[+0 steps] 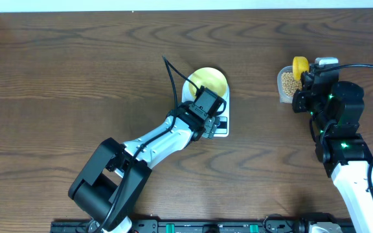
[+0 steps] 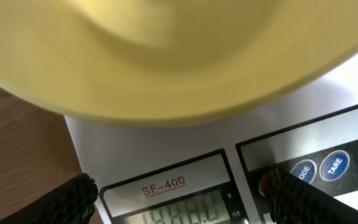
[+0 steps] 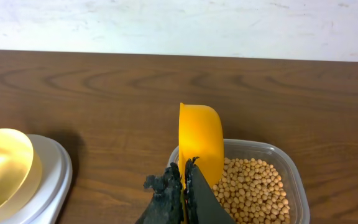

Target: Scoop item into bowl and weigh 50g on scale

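The bowl sits on the far part of the scale, near the middle of the table. The left hand hangs low over the near end of the scale, just beside the bowl. Its fingers stand apart, one on each side of the display, with nothing between them. The plate above the display reads SF-400, but the digits are too blurred to read. Two blue buttons lie to the right of the display, next to the right finger.

Well apart from the scale, on the right side of the table, a clear tub holds the beans. The right hand is clamped on a yellow scoop, its fingers pressed together on the near end. The scoop stands on edge over the left end of the tub, by the rim. I cannot tell whether it touches the beans. From the right wrist view the bowl and scale show at the far left, with bare table between them and the tub
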`<control>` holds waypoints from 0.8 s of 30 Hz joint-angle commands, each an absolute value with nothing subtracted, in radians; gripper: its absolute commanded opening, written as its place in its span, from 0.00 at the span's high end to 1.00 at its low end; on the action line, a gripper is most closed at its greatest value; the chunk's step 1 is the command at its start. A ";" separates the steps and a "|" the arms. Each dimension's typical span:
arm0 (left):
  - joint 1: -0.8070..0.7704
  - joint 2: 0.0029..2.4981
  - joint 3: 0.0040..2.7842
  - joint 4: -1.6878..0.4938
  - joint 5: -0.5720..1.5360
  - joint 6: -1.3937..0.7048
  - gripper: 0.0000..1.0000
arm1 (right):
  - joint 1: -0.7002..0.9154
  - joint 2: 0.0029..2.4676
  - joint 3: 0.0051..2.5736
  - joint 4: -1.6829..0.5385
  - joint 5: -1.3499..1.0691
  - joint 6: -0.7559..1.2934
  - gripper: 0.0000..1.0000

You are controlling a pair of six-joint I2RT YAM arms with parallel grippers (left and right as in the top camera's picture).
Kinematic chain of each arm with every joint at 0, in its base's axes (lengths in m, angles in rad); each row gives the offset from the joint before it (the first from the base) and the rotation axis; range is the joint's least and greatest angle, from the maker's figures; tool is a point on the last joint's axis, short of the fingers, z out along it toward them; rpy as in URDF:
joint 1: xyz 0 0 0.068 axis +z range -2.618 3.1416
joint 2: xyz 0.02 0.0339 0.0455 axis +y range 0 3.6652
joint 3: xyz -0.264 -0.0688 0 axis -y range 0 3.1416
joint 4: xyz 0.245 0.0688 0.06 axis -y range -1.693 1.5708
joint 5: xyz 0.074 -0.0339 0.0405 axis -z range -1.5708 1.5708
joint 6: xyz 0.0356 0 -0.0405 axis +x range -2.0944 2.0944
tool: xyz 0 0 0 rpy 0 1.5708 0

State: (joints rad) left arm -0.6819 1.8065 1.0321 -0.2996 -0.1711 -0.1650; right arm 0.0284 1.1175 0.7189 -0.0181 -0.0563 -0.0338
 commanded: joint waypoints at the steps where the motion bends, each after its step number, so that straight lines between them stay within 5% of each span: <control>1: -0.677 1.854 1.018 -0.327 -0.204 -0.169 0.12 | 0.026 1.119 0.739 -0.015 -0.063 -0.024 0.99; 24: -0.680 1.673 1.019 -0.316 -0.195 -0.155 0.12 | 0.026 1.118 0.739 -0.012 -0.063 -0.024 0.99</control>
